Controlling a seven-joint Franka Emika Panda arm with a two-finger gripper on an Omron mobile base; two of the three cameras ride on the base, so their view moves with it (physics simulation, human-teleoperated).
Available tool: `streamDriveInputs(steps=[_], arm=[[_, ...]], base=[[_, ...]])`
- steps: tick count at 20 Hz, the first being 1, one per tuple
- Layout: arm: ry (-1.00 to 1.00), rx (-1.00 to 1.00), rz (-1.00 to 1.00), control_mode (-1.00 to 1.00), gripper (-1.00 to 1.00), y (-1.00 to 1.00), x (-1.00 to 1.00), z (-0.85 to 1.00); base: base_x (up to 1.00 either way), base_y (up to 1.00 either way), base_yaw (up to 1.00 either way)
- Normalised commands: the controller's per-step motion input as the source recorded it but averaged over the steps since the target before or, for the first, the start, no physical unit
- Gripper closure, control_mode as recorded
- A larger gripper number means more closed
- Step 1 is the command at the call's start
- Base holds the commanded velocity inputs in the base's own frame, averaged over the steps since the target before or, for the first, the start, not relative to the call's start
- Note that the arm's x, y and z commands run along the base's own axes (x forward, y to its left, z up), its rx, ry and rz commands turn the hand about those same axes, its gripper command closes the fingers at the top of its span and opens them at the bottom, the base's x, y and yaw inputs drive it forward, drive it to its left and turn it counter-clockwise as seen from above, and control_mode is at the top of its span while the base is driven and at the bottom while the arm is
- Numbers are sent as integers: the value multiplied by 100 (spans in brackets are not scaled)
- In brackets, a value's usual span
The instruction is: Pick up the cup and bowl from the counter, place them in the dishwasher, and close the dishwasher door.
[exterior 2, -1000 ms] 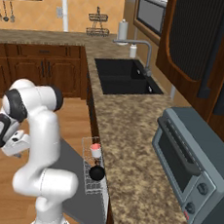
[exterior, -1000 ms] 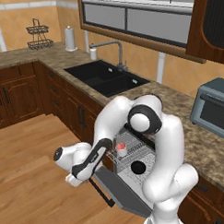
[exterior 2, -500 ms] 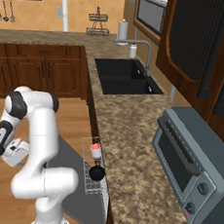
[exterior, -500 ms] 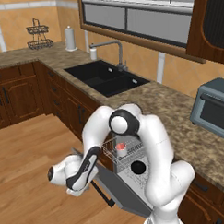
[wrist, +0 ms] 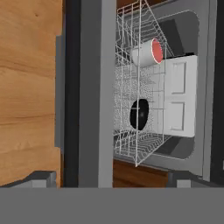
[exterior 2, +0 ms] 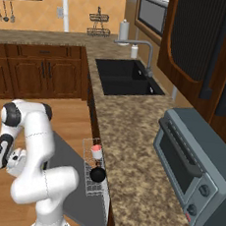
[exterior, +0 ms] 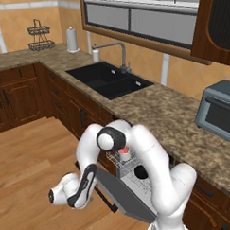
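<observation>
While the dishwasher door [wrist: 89, 94] hangs dropped open over the wood floor [exterior: 29, 158], the white wire rack [wrist: 138, 87] drawn out above it holds both dishes: the cup [wrist: 148, 53] stands upright with its salmon-red mouth showing, and the bowl [wrist: 139, 114] sits flat at about 6 o'clock from the cup in the hand view, a little apart from it. The end effector [exterior: 56, 197] hangs low beside the door's outer edge, its jaws spread wide and holding nothing, and the counter [exterior 2: 132, 137] runs alongside the dishwasher [wrist: 192, 87].
</observation>
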Motion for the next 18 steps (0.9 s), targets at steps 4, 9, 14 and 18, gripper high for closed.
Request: streamDriveInputs(steps=[4, 9, 14, 18], arm=[[0, -7, 16, -100, -100, -2, 44, -53], [0, -3, 15, -100, -100, 0, 58, -45], [2, -7, 12, -100, -100, 0, 40, -79], [7, -11, 11, -100, -100, 0, 52, -93]], base=[[0, 0, 0], [0, 0, 0], [0, 0, 0], [0, 0, 0]])
